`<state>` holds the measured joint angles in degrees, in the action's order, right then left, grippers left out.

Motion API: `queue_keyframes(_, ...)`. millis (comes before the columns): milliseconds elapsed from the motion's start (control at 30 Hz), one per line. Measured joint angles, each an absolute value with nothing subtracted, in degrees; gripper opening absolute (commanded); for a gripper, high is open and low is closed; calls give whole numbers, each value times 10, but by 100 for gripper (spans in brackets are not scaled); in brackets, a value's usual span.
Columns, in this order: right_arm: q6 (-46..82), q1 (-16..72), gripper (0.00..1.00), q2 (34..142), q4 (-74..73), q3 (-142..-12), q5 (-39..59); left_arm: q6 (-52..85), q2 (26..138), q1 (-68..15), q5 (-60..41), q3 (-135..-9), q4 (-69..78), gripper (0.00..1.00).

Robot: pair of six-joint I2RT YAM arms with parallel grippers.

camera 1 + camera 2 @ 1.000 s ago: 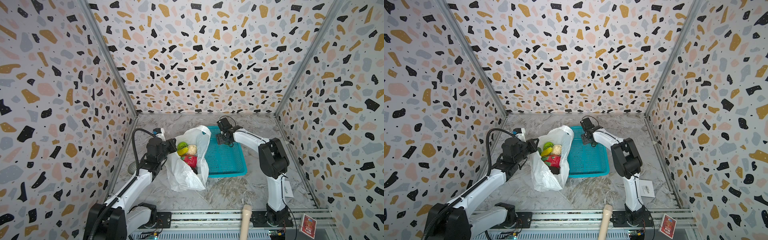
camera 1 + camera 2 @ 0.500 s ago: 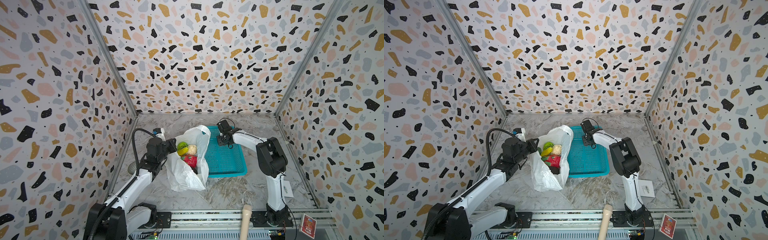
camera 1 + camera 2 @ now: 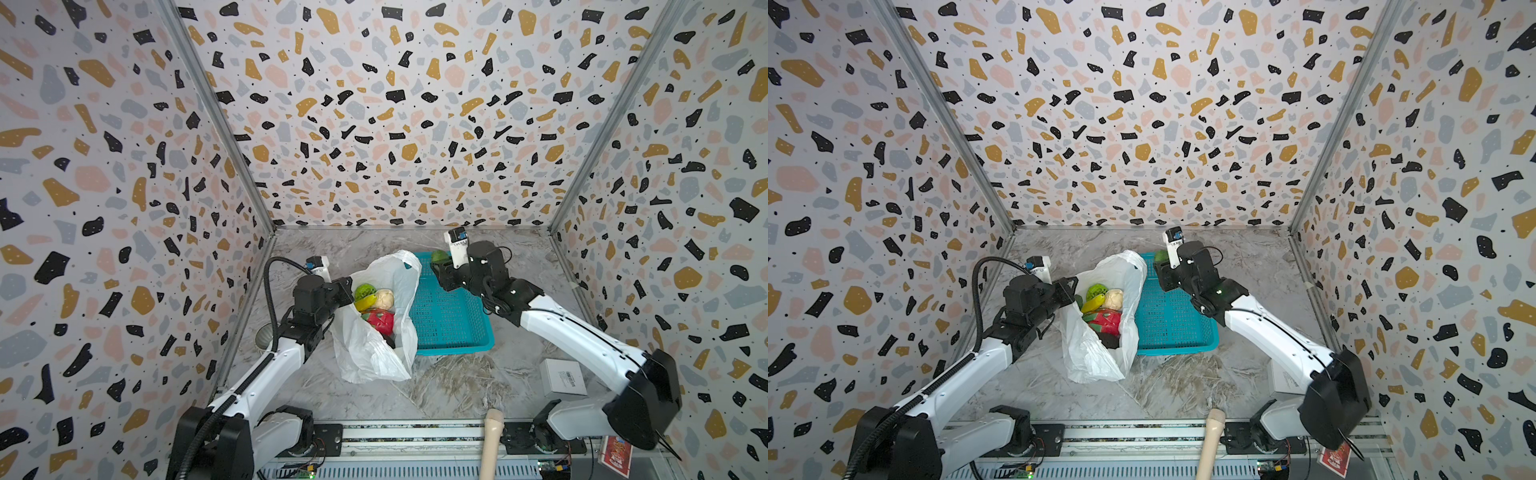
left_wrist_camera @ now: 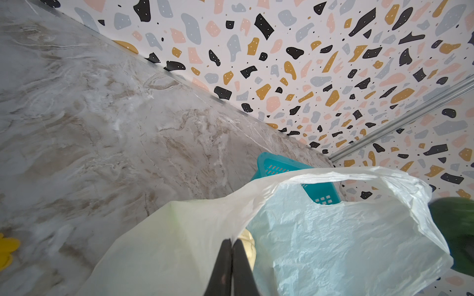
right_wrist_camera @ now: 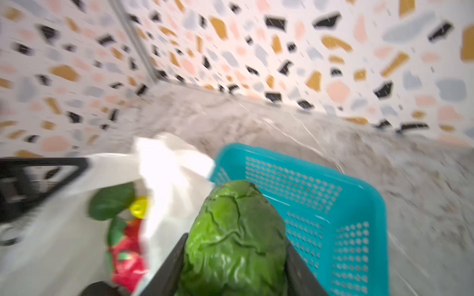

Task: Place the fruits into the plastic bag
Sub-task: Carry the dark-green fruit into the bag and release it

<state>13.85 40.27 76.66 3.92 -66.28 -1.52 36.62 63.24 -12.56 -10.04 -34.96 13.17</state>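
a: where's your left hand?

b: my left hand (image 4: 232, 244) is pinched fully together on the rim of the plastic bag (image 4: 333, 243), on the bag's left side, holding the mouth up and open. the bag stands on the worktop (image 3: 436, 386) just beside the teal basket (image 3: 451, 320), on the basket's left.

a: and the right?

b: my right hand (image 5: 234, 243) is partway closed around the dark green fruit (image 5: 232, 212). the wrist view is blurred, but it shows a black finger pressed against each side of the fruit. in both top views i'm holding it up at the basket's far left corner, close to the bag's far handle.

a: what's in the bag?

b: the bumpy light-green ball (image 3: 364, 290), the yellow banana (image 3: 361, 306) and the beige lumpy piece (image 3: 385, 297) lie on top. the red one (image 3: 380, 322) is under them, and a blackish piece (image 3: 1111, 341) is lowest, mostly hidden by the plastic.

a: anything else on the worktop?

b: a small white box (image 3: 563, 376) lies near my right arm, well apart from the bag.
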Motion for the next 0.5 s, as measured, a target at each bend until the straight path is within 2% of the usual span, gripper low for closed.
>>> queue_keyframes(167,136,467,46,765,-27,-661,39,366,632,-126,-100,-349,132,0)
queue_keyframes(333,118,508,50,891,5,-717,101,366,632,-126,-100,-348,131,0)
queue_keyframes(400,106,522,56,955,41,-754,127,366,632,-126,-100,-348,131,0)
queue_keyframes(500,86,541,72,1010,88,-779,149,366,632,-126,-100,-348,131,0)
